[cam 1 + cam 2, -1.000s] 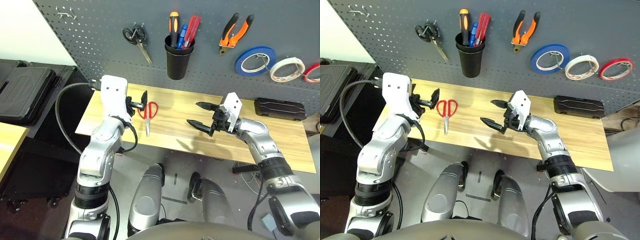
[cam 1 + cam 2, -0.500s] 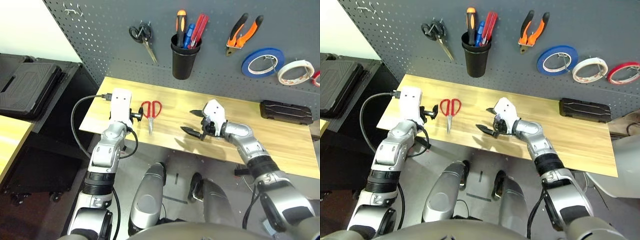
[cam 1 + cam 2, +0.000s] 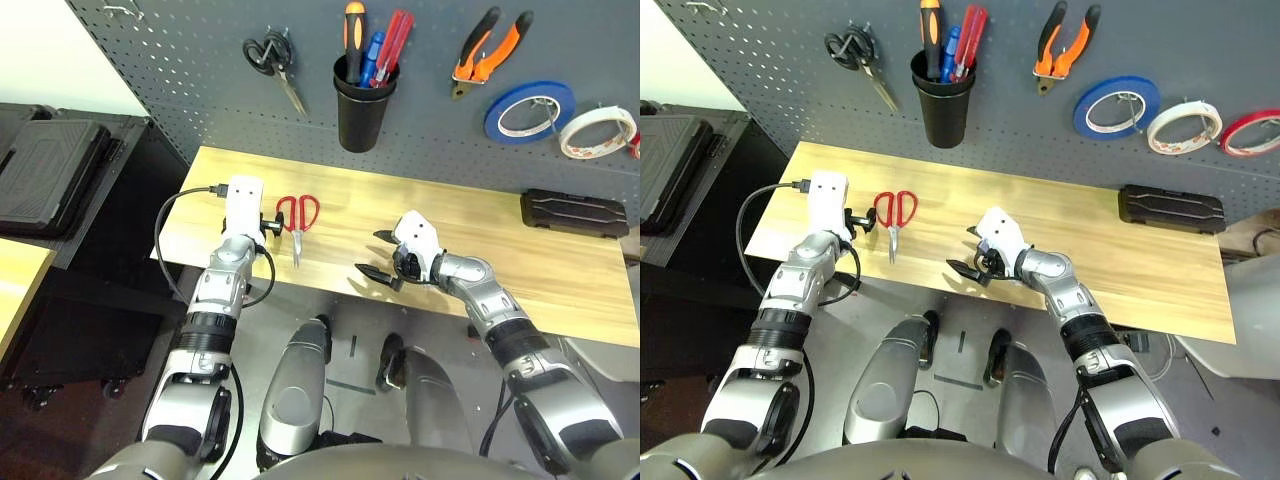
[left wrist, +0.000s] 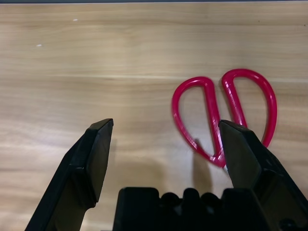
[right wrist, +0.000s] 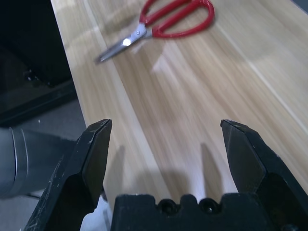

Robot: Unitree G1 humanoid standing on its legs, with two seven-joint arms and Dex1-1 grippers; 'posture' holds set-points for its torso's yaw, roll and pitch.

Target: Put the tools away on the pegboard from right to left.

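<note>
The dark grey pegboard (image 3: 200, 60) fills the back of the scene, its upper part cut off by the picture's top edge. Below it lies the pale wooden bench top (image 3: 560, 270), whose right end runs out of the left eye view.

On the pegboard, from the robot's right to left, hang a red tape ring (image 3: 1252, 132) partly cut off by the picture's edge, a white tape ring (image 3: 597, 132), a blue tape ring (image 3: 528, 110), and orange-and-black pliers (image 3: 487, 52) with their handle tips at the picture's top edge. Next is a black cup (image 3: 359, 105) holding a black-handled screwdriver with an orange end (image 3: 350, 38) along with blue and red handles that overlap and are hard to tell apart. Furthest left hang black-handled scissors (image 3: 271, 65). A black case (image 3: 573, 213) lies on the bench at the far right, near the pegboard.

The red-handled scissors (image 3: 296, 220) lie flat on the bench top, blades closed and pointing toward the robot.

The left gripper (image 4: 161, 144) hovers low just beside the scissors' handles with its fingers spread apart and empty; one finger (image 4: 240, 154) overlaps a handle loop in the wrist view, hiding where the loops join the blades. The right gripper (image 3: 383, 255) hangs over the bench's front edge, fingers wide apart, holding nothing, well apart from the scissors.
</note>
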